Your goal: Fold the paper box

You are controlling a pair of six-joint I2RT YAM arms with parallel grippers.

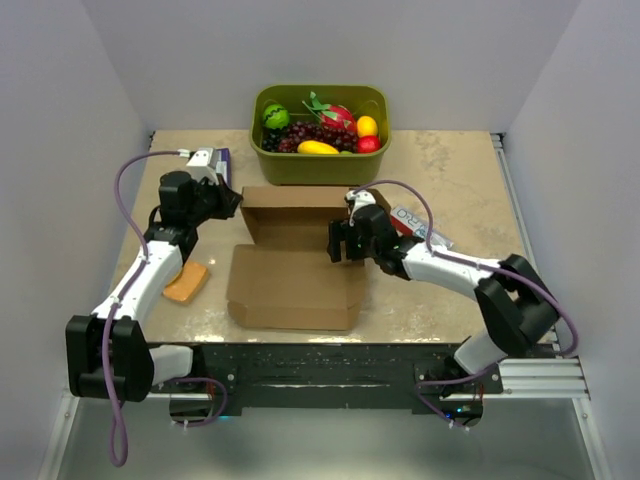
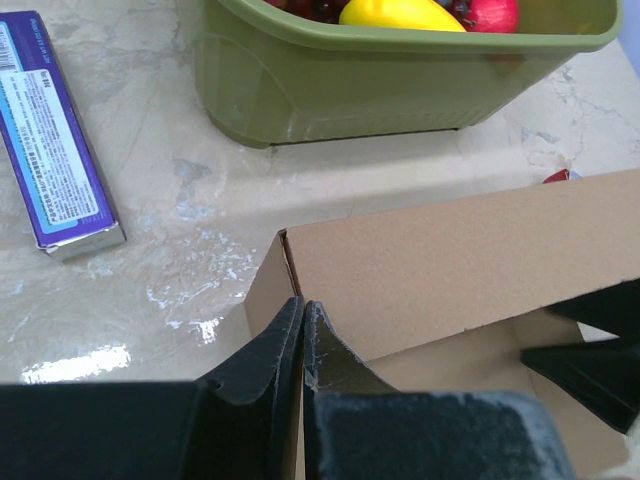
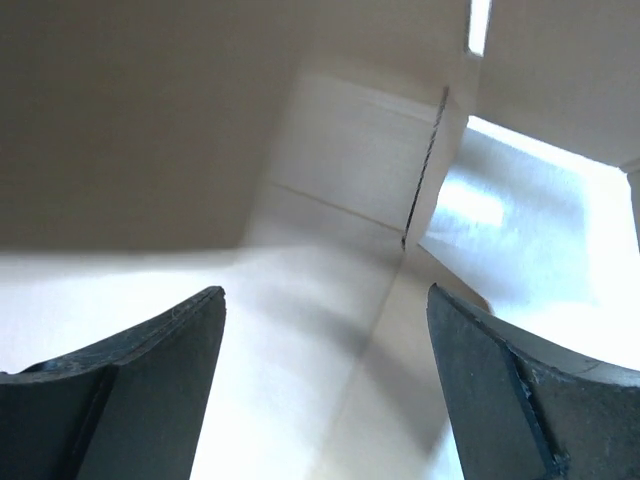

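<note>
The left gripper [image 2: 302, 308] was clamped shut on the left wall of the paper box [image 1: 295, 280], which sat part-folded between the two tools. The right gripper [image 3: 325, 300] stood wide apart, cardboard directly beneath and ahead.

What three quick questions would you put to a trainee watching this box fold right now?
1. True or false: the right fingers are clamped on the paper box.
2. What stands right behind the box? A) an olive-green tub of fruit B) a kettle C) a stack of plates
3. Fill in: the left fingers pinch the box's ____ wall.
Key: 1 false, they stand open over the cardboard; 2 A; 3 left.
</note>
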